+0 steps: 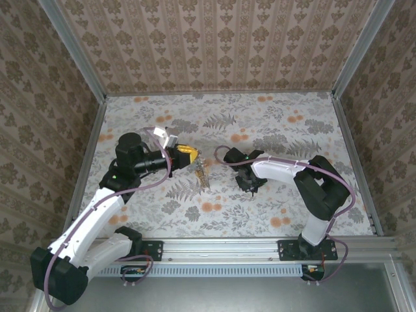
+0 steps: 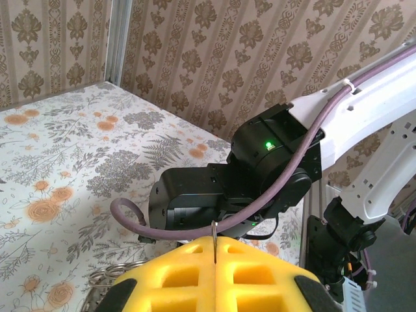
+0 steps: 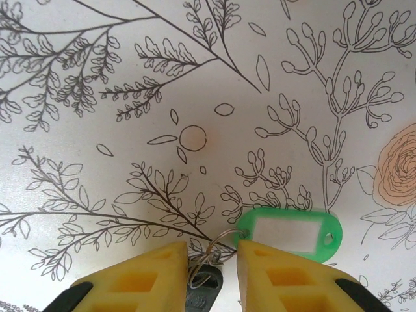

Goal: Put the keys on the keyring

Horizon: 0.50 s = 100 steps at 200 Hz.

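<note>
Floral table [image 3: 97,78] holds green-tagged key [image 3: 286,235], its ring [image 3: 220,242] between parted right fingers [image 3: 143,276].

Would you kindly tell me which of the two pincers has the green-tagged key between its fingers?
The right pincer: the green tag lies at its fingertips, its key between them. The left pincer pinches the thin keyring instead.

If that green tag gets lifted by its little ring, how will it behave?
The green tag looks like thin plastic, so probably light and stiff. It joins a ring at one end, so it would likely dangle and swing. Lying flat, it should slide, not roll.
</note>
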Available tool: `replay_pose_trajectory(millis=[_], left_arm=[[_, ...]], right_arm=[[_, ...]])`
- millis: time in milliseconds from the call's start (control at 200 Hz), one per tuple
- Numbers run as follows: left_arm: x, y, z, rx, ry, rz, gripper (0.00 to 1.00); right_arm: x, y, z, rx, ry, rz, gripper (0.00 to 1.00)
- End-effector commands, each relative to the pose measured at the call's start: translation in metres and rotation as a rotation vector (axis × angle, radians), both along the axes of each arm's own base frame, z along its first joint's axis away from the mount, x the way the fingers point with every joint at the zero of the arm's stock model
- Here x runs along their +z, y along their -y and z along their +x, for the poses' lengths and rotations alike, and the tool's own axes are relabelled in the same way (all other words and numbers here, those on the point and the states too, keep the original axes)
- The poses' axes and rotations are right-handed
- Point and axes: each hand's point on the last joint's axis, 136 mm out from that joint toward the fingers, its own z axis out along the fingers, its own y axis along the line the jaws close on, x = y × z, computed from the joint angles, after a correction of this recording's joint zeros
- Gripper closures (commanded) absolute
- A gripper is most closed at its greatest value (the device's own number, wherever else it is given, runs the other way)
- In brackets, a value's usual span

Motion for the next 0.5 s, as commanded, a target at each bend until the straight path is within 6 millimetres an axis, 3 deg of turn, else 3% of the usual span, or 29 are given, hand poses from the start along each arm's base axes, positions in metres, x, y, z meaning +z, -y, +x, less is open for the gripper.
replay_pose_trajectory(millis=[0,495], left_arm=[[0.021,-0.002,-0.009,-0.025,0.074,-0.052,1.0],[0.026,-0.003,-0.014,-0.028,0.094,-0.06,1.0]], right_arm=[[0.003,0.008,-0.006,-0.011,-0.002,-0.038,0.71],[-0.008,0.008,-0.002,-0.026,-0.012,-0.034,0.76]])
